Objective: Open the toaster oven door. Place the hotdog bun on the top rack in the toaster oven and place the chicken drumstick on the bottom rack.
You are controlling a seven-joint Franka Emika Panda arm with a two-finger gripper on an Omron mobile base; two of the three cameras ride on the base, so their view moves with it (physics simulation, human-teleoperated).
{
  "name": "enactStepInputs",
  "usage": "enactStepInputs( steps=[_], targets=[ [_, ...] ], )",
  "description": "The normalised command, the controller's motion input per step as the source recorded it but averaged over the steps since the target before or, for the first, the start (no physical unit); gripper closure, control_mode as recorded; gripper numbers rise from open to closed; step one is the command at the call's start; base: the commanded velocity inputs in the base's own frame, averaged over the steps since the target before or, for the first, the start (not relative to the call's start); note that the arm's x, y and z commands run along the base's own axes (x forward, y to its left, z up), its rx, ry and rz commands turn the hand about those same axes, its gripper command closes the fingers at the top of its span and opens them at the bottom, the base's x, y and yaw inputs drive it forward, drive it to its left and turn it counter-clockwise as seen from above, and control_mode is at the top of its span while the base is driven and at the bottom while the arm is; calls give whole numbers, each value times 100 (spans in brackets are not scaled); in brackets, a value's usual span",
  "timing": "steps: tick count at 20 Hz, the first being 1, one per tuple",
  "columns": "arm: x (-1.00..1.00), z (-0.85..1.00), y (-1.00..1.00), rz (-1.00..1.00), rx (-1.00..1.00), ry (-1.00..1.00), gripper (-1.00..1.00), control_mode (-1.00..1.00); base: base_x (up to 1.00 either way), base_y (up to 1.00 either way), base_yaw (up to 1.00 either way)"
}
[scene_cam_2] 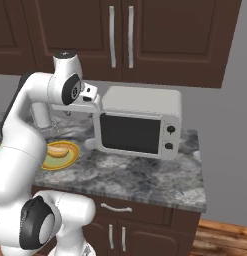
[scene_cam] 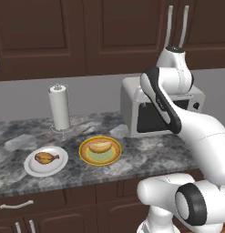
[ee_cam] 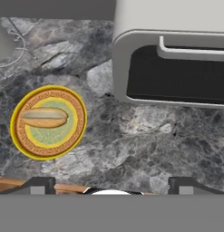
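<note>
The toaster oven [scene_cam: 132, 98] [scene_cam_2: 145, 102] stands at the right of the counter. The toaster oven door [scene_cam_2: 131, 132] [ee_cam: 177, 79] is shut, so the top rack and the bottom rack are hidden behind its dark glass. The hotdog bun [scene_cam: 99, 147] [scene_cam_2: 57, 150] [ee_cam: 44, 117] lies on a yellow plate [scene_cam: 82, 152] [ee_cam: 18, 136]. Left of it, the chicken drumstick [scene_cam: 46, 158] rests on a white plate [scene_cam: 61, 154]. My gripper [scene_cam_2: 91, 100] [ee_cam: 111, 186] hovers open and empty by the oven's upper left front corner, looking down past the door handle [ee_cam: 195, 52].
A paper towel holder [scene_cam: 59, 107] stands at the back left of the grey marble counter [scene_cam_2: 135, 172]. Two dark knobs [scene_cam_2: 170, 129] sit on the oven's right front. Dark wall cabinets [scene_cam_2: 120, 35] hang above the oven.
</note>
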Motion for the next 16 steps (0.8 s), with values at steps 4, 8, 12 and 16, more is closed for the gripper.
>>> enactStepInputs(
  steps=[4, 8, 12, 16],
  targets=[
    [0, 0, 0, 0, 0, 0, -100, 100, -1, 66, 0],
    [0, 0, 0, 0, 0, 0, -100, 100, 3, 51, -1],
    [0, 0, 0, 0, 0, 0, -100, 100, 1, 14, -2],
    [0, 0, 0, 0, 0, 0, -100, 100, 0, 0, 0]
  ],
)
